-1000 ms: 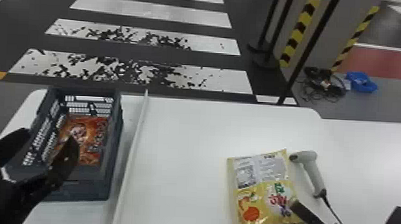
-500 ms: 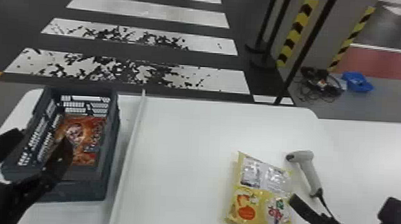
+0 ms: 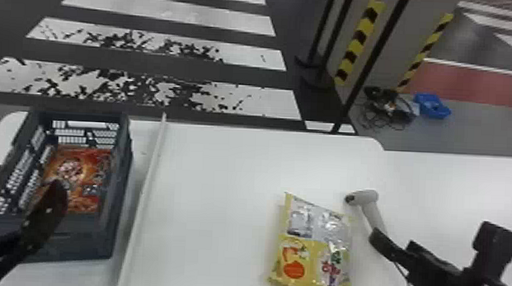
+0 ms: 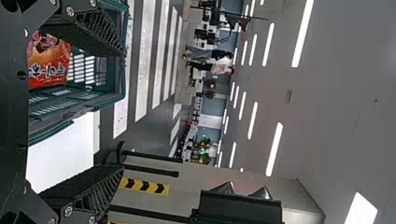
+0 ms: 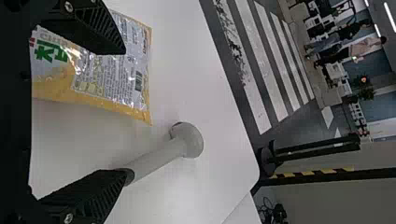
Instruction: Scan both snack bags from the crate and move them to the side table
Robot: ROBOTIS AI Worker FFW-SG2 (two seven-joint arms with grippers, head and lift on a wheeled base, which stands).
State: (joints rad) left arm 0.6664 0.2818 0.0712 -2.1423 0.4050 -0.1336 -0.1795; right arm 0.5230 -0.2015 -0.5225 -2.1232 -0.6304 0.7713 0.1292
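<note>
A yellow snack bag (image 3: 312, 250) lay on the white table (image 3: 216, 192), an orange snack bag (image 3: 76, 178) inside the crate (image 3: 120, 180).
The scanner (image 3: 373, 207) was just beside the yellow one, the right gripper (image 3: 432, 237) near both with its fingers spread; the left gripper (image 3: 22, 182), its fingers spread too, was at the crate. A pale raised strip (image 3: 148, 181) ran between crate and yellow bag. Past the table's edge, white stripes (image 3: 244, 103) crossed the dark floor, some blotched black, near striped tape (image 3: 359, 42) and tangled cables (image 3: 388, 111).
</note>
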